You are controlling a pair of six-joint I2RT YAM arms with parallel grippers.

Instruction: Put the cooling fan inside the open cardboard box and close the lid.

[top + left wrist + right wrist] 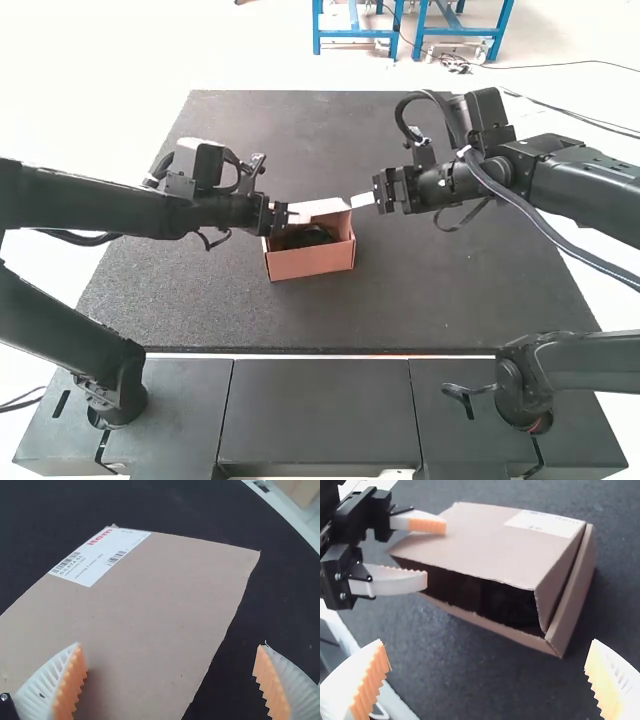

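Observation:
A small cardboard box [311,250] stands mid-mat with its lid [322,209] tilted partly down over the opening. Inside it lies the dark cooling fan [303,238], dimly visible under the lid in the right wrist view [495,602]. My left gripper [278,215] is open at the lid's left edge, one finger [420,524] above the lid [495,545] and the other [390,580] before the opening. The left wrist view looks down on the labelled lid [150,605] between its open fingers [168,650]. My right gripper [378,192] hangs open just right of the box [570,605], holding nothing [486,645].
The box sits on a black mat [430,290] that covers the table, with free mat on all sides. Both arm bases stand at the near edge on a black rail [320,410].

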